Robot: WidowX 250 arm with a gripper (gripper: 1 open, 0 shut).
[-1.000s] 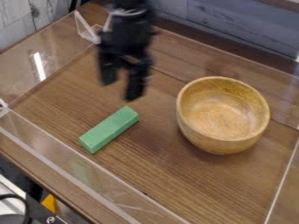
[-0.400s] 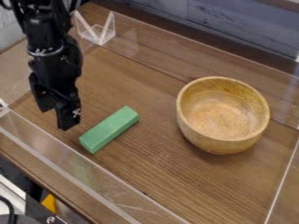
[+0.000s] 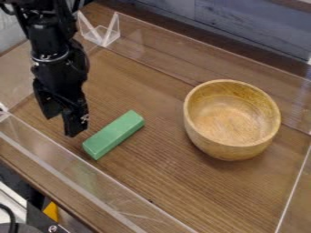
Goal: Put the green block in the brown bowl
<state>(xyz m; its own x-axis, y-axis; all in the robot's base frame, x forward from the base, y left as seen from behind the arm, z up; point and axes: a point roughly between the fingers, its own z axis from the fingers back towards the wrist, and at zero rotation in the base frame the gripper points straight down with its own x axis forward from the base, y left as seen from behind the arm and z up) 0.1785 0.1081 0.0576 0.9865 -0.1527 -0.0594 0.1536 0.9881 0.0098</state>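
Green block (image 3: 113, 135) flat on the wood, lettering unreadable anywhere.

I can read no text, label, brand, number or sign anywhere here, neither on my tool (image 3: 68, 120) nor on the counter (image 3: 165, 191) beneath it.

Brown wood bench (image 3: 158, 196) filling most of view, grain running diagonally. Clear strip (image 3: 97, 187) edging near-left side. Pale grey-blue surface (image 3: 249, 23) lying beyond far edge. Soft light falling across wood.
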